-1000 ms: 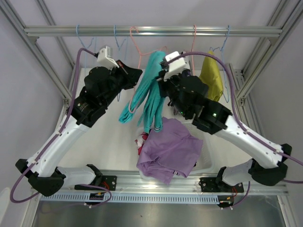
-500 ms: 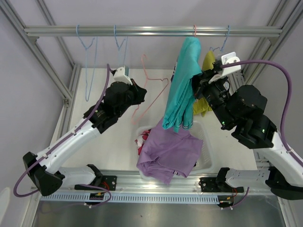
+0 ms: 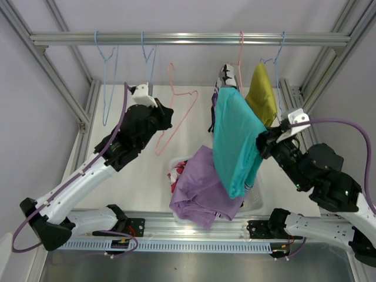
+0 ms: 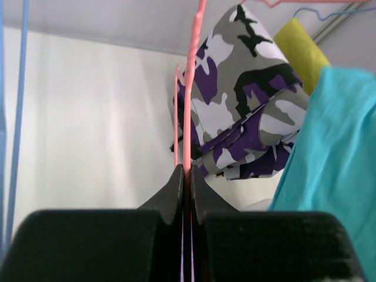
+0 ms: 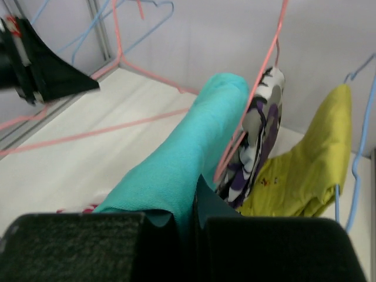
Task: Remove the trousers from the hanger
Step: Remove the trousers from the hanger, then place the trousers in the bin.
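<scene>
My right gripper is shut on the teal trousers, which hang free of any hanger over the basket; they also show in the middle of the right wrist view. My left gripper is shut on an empty pink hanger, its wire pinched between the jaws. The purple-grey-white camouflage trousers hang on a pink hanger at the rail, also seen in the left wrist view. The mustard trousers hang on a blue hanger. The lilac trousers lie in the basket over the pink camouflage ones.
A metal rail crosses the back with two empty blue hangers at the left. A white basket sits at the table's near middle. Frame posts stand at both sides.
My right gripper has pulled the teal trousers right and toward me, off the pink hanger. My left gripper has held that hanger and shifted slightly left.
</scene>
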`<act>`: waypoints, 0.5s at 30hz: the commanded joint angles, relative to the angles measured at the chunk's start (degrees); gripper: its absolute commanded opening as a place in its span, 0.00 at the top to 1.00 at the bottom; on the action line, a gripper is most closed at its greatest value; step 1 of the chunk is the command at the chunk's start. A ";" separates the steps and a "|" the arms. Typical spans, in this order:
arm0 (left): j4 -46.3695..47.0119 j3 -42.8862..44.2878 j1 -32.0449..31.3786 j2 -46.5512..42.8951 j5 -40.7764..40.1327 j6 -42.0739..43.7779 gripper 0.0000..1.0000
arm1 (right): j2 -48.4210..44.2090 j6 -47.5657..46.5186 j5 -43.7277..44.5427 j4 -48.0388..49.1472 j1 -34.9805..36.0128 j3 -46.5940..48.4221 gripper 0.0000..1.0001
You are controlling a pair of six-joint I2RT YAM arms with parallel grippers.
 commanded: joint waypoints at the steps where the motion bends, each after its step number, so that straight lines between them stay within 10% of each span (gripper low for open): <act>1: 1.04 3.04 -0.37 -3.99 -2.61 4.09 1.00 | -6.41 2.77 1.01 1.59 0.14 -1.81 1.00; 15: 1.21 -3.28 -0.37 -10.49 -3.84 5.58 1.00 | -11.54 10.77 -10.57 -2.49 0.14 -11.03 1.00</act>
